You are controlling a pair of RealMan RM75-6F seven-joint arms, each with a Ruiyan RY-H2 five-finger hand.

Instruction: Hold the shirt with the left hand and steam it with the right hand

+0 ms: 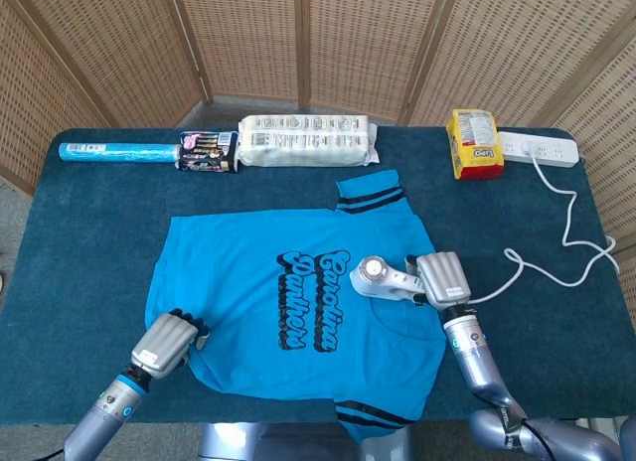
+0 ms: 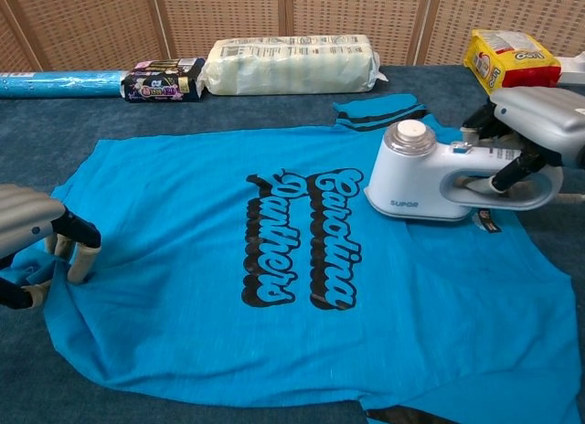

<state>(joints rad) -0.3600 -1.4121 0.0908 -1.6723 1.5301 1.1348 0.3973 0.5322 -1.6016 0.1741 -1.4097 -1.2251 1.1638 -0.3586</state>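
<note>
Two robot hands work on the blue shirt lying flat on the tabletop. Nearest, the left robot hand presses the shirt's edge with curled fingers. Farther back, the right robot hand grips a white steamer resting by the collar.

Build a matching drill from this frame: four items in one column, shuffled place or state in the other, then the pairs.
Items:
1. white handheld garment steamer
2. blue printed T-shirt
3. yellow snack bag
4. white power strip

Places or states:
A. far right corner of the table, cord trailing off it
B. spread flat on the dark blue tablecloth
C. held by the right hand, over the shirt near the collar
D. at the back edge, just left of the power strip

Pairs: 1-C, 2-B, 3-D, 4-A
</note>
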